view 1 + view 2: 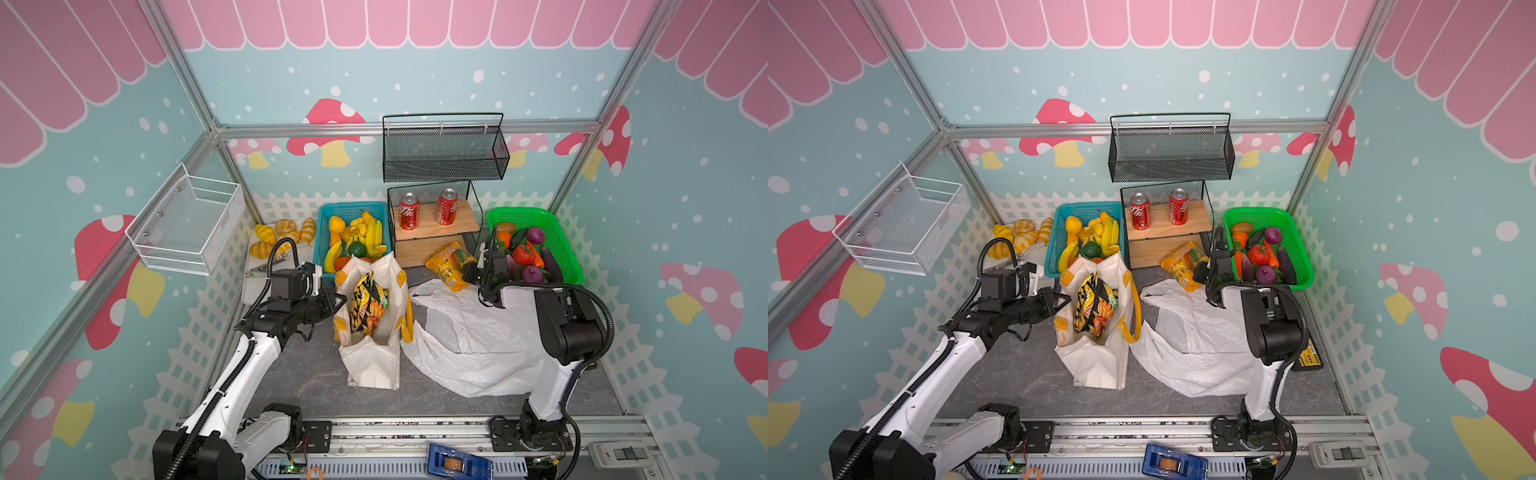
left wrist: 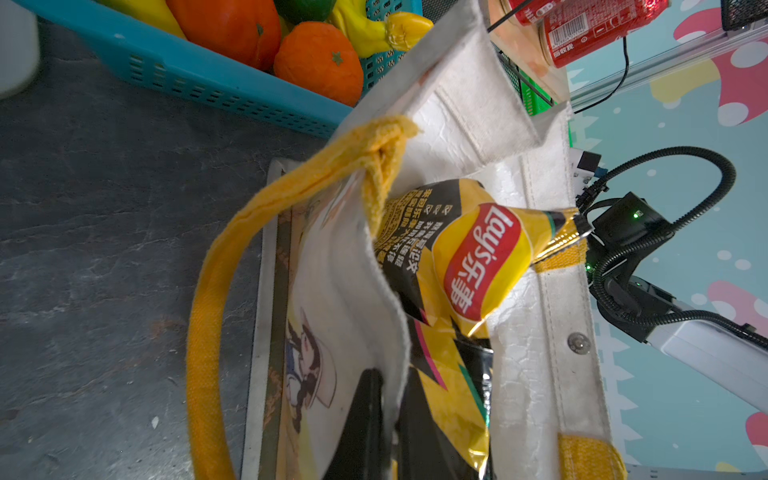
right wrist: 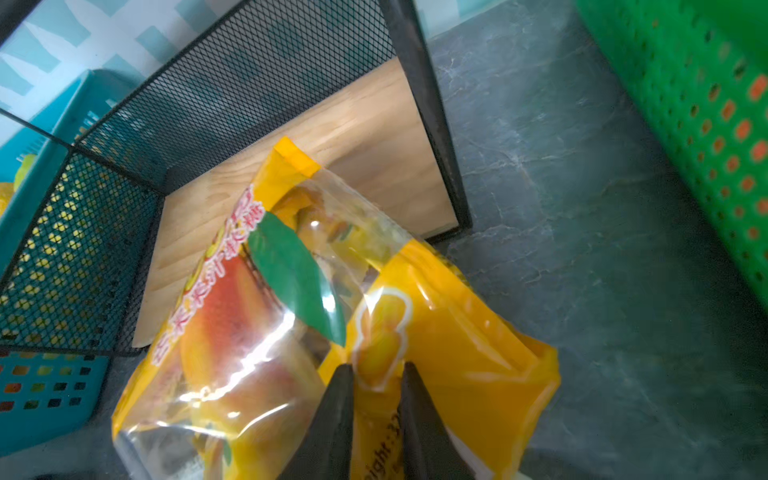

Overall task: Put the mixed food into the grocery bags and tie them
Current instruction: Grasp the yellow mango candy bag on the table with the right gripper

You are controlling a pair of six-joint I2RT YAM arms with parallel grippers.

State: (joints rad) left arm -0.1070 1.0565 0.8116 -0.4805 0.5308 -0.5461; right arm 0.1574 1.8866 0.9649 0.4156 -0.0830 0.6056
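The cream canvas tote (image 1: 370, 365) (image 1: 1096, 365) stands open mid-table with the black-and-yellow snack packet (image 1: 368, 303) (image 1: 1094, 305) (image 2: 469, 266) upright inside. My left gripper (image 1: 338, 301) (image 1: 1065, 300) (image 2: 390, 372) is shut on the tote's left wall at the rim. The orange-yellow snack packet (image 1: 451, 266) (image 1: 1183, 264) (image 3: 436, 332) leans against the wooden shelf, and my right gripper (image 1: 471, 272) (image 1: 1202, 272) (image 3: 377, 365) is closing on its near edge. The white plastic bag (image 1: 469, 345) (image 1: 1196, 349) lies crumpled to the right of the tote. Toy vegetables (image 1: 528, 253) (image 1: 1262, 253) fill the green basket (image 1: 519, 212).
A blue basket (image 1: 353, 205) of bananas and oranges stands just behind the tote. Two red soda cans (image 1: 409, 210) stand on a wooden shelf (image 1: 432, 232) inside a black mesh frame. Bread rolls (image 1: 274, 235) lie on a tray at back left. A white wire basket (image 1: 187, 224) hangs on the left wall.
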